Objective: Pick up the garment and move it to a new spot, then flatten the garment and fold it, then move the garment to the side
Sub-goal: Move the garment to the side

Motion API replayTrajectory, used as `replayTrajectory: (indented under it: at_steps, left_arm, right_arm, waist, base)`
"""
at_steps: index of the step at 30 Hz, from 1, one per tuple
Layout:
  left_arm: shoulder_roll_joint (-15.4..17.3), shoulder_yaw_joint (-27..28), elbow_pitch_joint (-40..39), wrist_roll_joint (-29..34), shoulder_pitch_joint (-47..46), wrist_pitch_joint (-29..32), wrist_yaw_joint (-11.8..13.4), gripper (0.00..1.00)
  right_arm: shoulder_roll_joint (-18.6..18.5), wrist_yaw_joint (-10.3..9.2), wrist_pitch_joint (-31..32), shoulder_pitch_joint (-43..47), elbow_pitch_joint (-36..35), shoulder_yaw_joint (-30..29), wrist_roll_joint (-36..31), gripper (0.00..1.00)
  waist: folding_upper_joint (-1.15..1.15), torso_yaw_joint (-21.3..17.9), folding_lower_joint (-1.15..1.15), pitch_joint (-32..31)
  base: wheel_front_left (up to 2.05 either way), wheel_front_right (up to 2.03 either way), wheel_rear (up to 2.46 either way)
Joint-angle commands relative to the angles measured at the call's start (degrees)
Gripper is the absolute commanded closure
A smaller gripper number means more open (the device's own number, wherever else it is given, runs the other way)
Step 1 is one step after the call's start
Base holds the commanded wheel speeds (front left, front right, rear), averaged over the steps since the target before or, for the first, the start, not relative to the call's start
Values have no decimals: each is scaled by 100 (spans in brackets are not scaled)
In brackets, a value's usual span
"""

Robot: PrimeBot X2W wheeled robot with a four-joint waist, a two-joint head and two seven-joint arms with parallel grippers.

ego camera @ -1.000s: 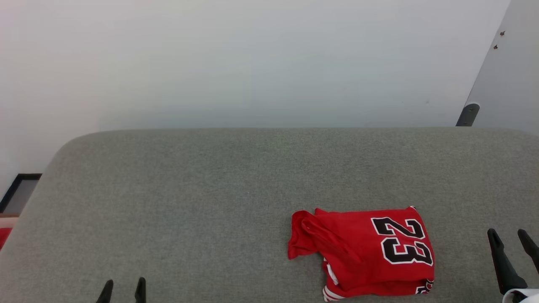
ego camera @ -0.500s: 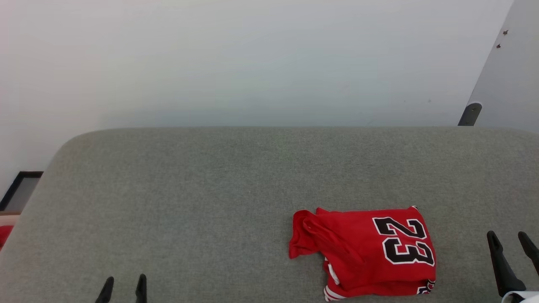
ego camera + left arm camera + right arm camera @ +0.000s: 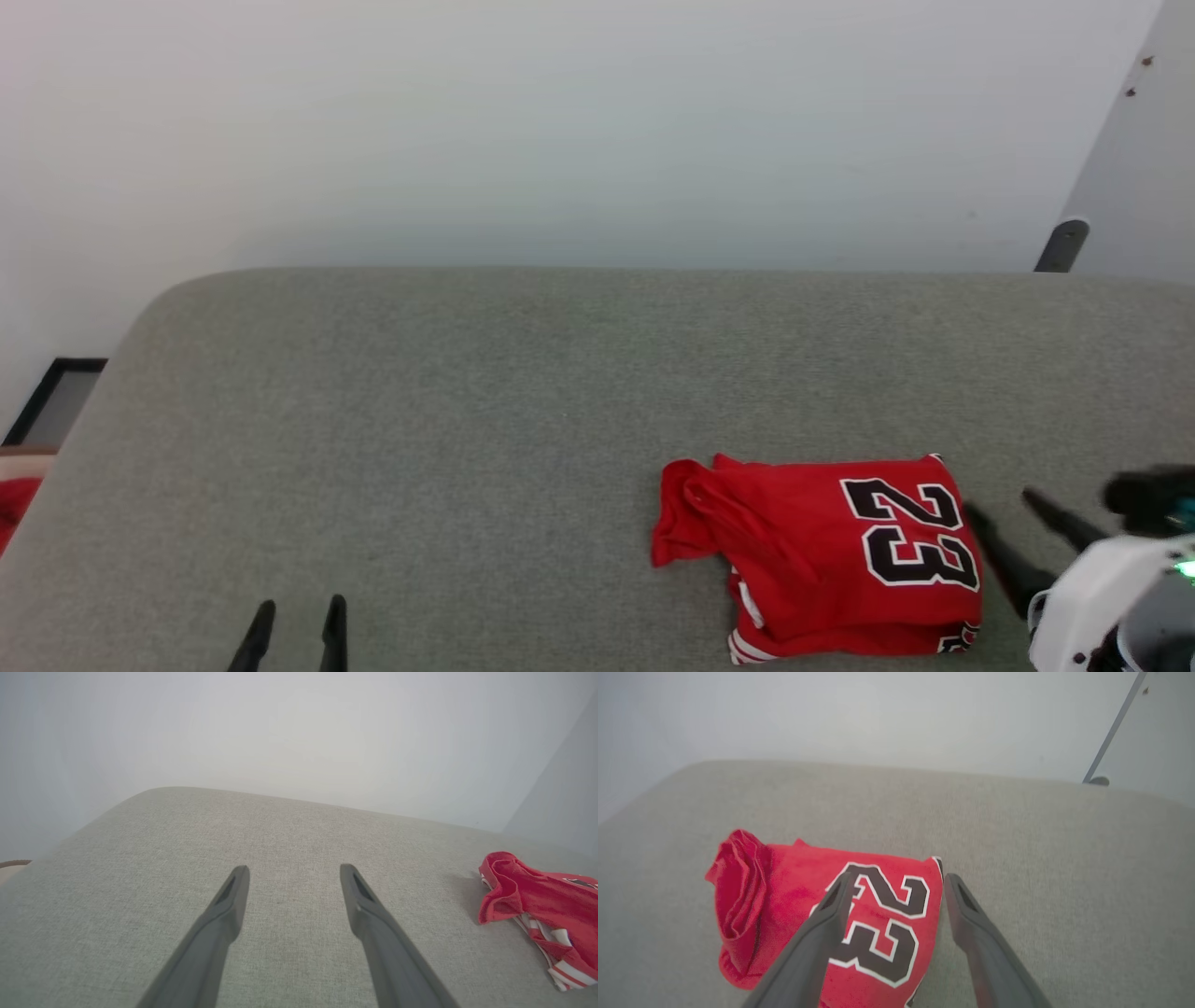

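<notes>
Count is in: two claws, left claw (image 3: 301, 603) and right claw (image 3: 999, 501). Two dark fingers (image 3: 224, 914) apiece, four all told. One red garment (image 3: 822, 555), just beside right claw, well apart from left claw. Two black digits (image 3: 896, 504) on it. One grey cloth-covered table top under both claws. One dark bracket (image 3: 1061, 245) far beyond right claw.

Grey woven upholstered surface (image 3: 420, 420), rounded at far left corner, backed by plain white wall (image 3: 560, 121); slanted grey panel (image 3: 1139, 159) with dark bracket (image 3: 1062, 245) far right; even, diffuse lighting
</notes>
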Motion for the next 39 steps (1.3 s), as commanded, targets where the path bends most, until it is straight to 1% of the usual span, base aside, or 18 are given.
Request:
replayTrajectory:
  at_steps: [1,2,4,5,8,10,14,18,21,26,27,28,29,34,36,39]
  left_arm:
    - [-18,-24,40,7,-52,2,-30,0]
    - [-33,-73,83,28,-111,2,-40,0]
    - [-43,-124,131,36,-174,2,-51,0]
    - [-43,-124,131,36,-174,2,-51,0]
    - [-57,-208,196,35,-274,2,-80,0]
    - [-67,-258,227,39,-354,2,-94,0]
    - [-121,-333,245,49,-577,2,-100,0]
    - [-176,-409,289,84,-825,2,-121,0]
    - [-234,-457,336,106,-988,2,-133,0]
    - [-291,-549,440,138,-1276,2,-135,0]
    - [-299,-558,469,144,-1317,2,-136,0]
    - [-310,-569,498,140,-1360,2,-137,0]
    - [-312,-578,525,154,-1399,2,-138,0]
    - [-288,-627,556,107,-1526,2,-141,0]
    - [-235,-662,520,125,-1549,2,-140,0]
    - [-152,-896,327,-12,-1619,2,-141,0]
  right_arm:
    - [-76,-2,371,-144,123,142,94,0]
    - [-218,-2,1062,-396,275,375,242,0]
    - [-346,-2,1789,-594,444,535,420,0]
    - [-346,-2,1789,-594,444,535,420,0]
    - [-571,-2,2683,-889,627,654,578,0]
    - [-672,-2,3053,-1081,694,598,571,0]
    - [-722,-2,3814,-1234,856,509,655,0]
    - [-686,-2,4139,-1392,1001,498,541,0]
    - [-584,-2,4183,-1468,1147,528,397,0]
    - [-394,-2,4174,-1574,1367,607,366,0]
    - [-365,-3,4115,-1589,1397,606,378,51]
    - [-347,-3,4047,-1603,1396,624,395,79]
    - [-331,-3,3954,-1608,1394,606,425,100]
    - [-445,-5,3437,-1609,1299,424,574,100]
    - [-525,-5,3209,-1572,1190,340,659,100]
    - [-645,-5,2868,-1470,987,189,821,100]
  waist:
    - [0,76,0,43]
    - [0,154,0,80]
    - [0,226,0,127]
    - [0,226,0,127]
    - [0,347,0,211]
    - [0,430,0,298]
    - [0,560,0,574]
    - [0,652,0,872]
    - [0,711,0,1062]
    - [0,809,0,1319]
    - [0,818,0,1339]
    - [0,824,0,1356]
    - [0,824,0,1365]
    - [0,676,0,1309]
    - [0,558,0,1271]
    - [0,325,0,1249]
  base:
    - [0,0,0]
    - [0,0,0]
    - [0,0,0]
    - [0,0,0]
    - [0,0,0]
    - [0,0,0]
    - [0,0,0]
    - [0,0,0]
    - [0,0,0]
    - [0,0,0]
    - [0,0,0]
    - [0,0,0]
    - [0,0,0]
    - [0,0,0]
    - [0,0,0]
    - [0,0,0]
